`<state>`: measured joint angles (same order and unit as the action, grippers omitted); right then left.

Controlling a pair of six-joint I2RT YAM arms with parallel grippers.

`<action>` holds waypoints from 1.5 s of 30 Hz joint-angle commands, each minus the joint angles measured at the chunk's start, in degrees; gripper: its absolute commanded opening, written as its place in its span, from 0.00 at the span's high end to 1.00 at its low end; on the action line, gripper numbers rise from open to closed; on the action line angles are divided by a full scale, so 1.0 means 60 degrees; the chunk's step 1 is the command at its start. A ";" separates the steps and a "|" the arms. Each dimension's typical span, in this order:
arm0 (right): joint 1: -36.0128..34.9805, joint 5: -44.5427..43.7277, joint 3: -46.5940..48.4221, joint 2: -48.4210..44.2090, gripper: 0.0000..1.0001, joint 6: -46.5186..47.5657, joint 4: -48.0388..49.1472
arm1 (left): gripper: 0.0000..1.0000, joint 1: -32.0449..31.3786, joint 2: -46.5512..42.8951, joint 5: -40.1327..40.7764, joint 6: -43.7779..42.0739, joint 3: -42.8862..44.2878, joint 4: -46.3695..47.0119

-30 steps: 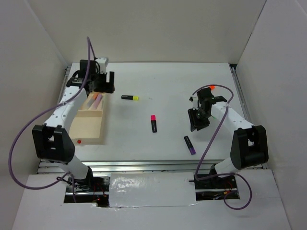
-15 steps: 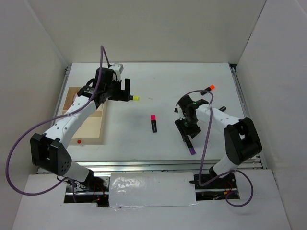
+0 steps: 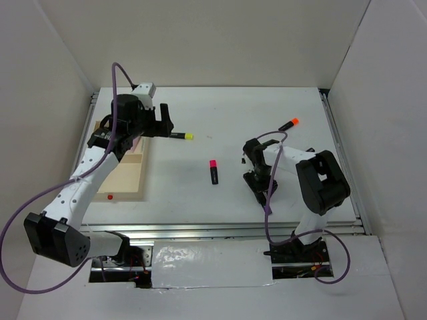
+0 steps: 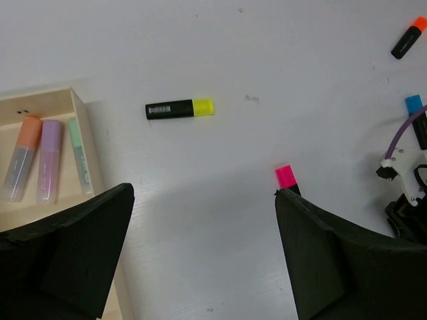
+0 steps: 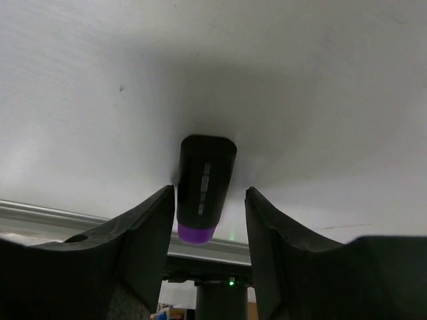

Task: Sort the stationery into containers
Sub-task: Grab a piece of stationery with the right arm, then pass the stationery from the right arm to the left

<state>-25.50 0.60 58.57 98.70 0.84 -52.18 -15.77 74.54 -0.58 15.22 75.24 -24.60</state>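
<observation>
My right gripper [image 3: 259, 184] is low on the table, open, its jaws either side of a black marker with a purple cap [image 5: 203, 197], with a gap on the right side. My left gripper [image 3: 163, 124] is open and empty, above the table by the far end of the wooden tray [image 3: 123, 175]. Three pastel markers lie in the tray's far compartment: orange [image 4: 22, 159], purple [image 4: 48, 160], green [image 4: 80, 155]. A yellow-capped marker [image 3: 181, 136] lies just right of the left gripper. A pink-capped marker [image 3: 213, 171] lies mid-table.
An orange-capped marker [image 3: 289, 124] lies at the far right. A blue-capped marker [image 4: 413, 104] shows beside the right arm in the left wrist view. The tray's red dot [image 3: 110, 197] is on its near rim. White walls enclose the table.
My right gripper has moved left and toward the near edge, down around the purple-capped marker. My left gripper has risen and turned a little by the far end of the tray.
</observation>
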 commanded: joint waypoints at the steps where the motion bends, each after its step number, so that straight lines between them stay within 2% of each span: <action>1: -0.0043 -0.0144 0.0141 0.0454 0.47 0.0108 -0.0005 | 0.01 0.0065 -0.0412 -0.0532 -0.0207 -0.0308 0.0715; 3: -0.0028 -0.0159 0.0112 0.0557 0.50 0.0167 0.0141 | 0.01 0.0050 -0.0660 -0.0883 -0.0631 -0.0469 0.0920; 5: 0.0001 -0.0159 0.0083 0.0660 0.59 0.0211 0.0230 | 0.01 0.0079 -0.0982 -0.1206 -0.1202 -0.0689 0.1067; 6: 0.0001 -0.0144 0.0126 0.0776 0.70 0.0240 0.0216 | 0.01 0.0079 -0.1099 -0.1555 -0.1393 -0.0849 0.1126; 9: 0.0045 0.0557 0.0579 0.0851 0.94 0.0474 -0.0090 | 0.01 0.0065 -0.1670 -0.2463 -0.2271 -0.1332 0.1506; 11: 0.0104 0.1446 0.1413 0.0749 0.99 0.0708 -0.0616 | 0.04 0.0007 -0.2154 -0.3137 -0.3164 -0.1641 0.1828; 12: 0.0075 0.1830 0.2155 0.0676 1.00 0.0927 -0.0851 | 0.06 -0.0168 -0.2300 -0.4025 -0.3936 -0.1889 0.1829; 14: 0.0016 0.2866 0.3067 0.0704 1.00 0.1162 -0.1654 | 0.07 -0.0548 -0.2623 -0.4691 -0.4730 -0.2052 0.1495; 15: -0.0042 0.3192 0.4028 0.0893 1.00 0.1265 -0.1920 | 0.09 -0.1319 -0.2740 -0.4722 -0.5605 -0.2197 0.1304; 18: -0.0159 0.4642 0.5308 0.1392 1.00 0.1528 -0.2859 | 0.13 -0.2830 -0.2887 -0.4576 -0.7073 -0.2549 0.0556; 20: -0.0393 0.5170 0.5356 0.1582 1.00 0.1544 -0.2890 | 0.15 -0.3316 -0.2859 -0.4606 -0.7602 -0.2754 0.0250; 22: -0.0540 0.5785 0.5444 0.1831 1.00 0.1602 -0.3050 | 0.17 -0.3989 -0.2858 -0.3937 -0.8392 -0.2886 -0.0029; 23: -0.0657 0.6514 0.5531 0.2151 1.00 0.1632 -0.3312 | 0.17 -0.4950 -0.2902 -0.3526 -0.9383 -0.3105 -0.0132; 26: -0.0847 0.7775 0.5854 0.2505 1.00 0.1603 -0.3563 | 0.21 -0.6462 -0.2932 -0.2308 -1.0765 -0.3486 -0.0397; 29: -0.1096 0.8058 0.5840 0.2492 1.00 0.1457 -0.3432 | 0.21 -0.7372 -0.2640 -0.1781 -1.1411 -0.3604 -0.0339; 34: -0.1448 0.8644 0.5518 0.2389 1.00 0.1354 -0.3432 | 0.21 -0.8094 -0.2214 -0.1603 -1.2087 -0.3707 0.0012; 37: -0.1770 0.8864 0.5298 0.2257 1.00 0.1471 -0.3534 | 0.26 -0.8474 -0.1892 -0.1471 -1.2366 -0.3722 0.0042; 45: -0.2371 0.9348 0.5312 0.2154 1.00 0.1661 -0.3855 | 0.34 -0.8578 -0.1365 -0.1587 -1.2689 -0.3693 -0.0294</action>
<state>-38.94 53.30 90.26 114.96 9.47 -71.83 -66.96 65.67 -9.08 -58.63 52.88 -26.41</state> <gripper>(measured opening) 0.373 0.666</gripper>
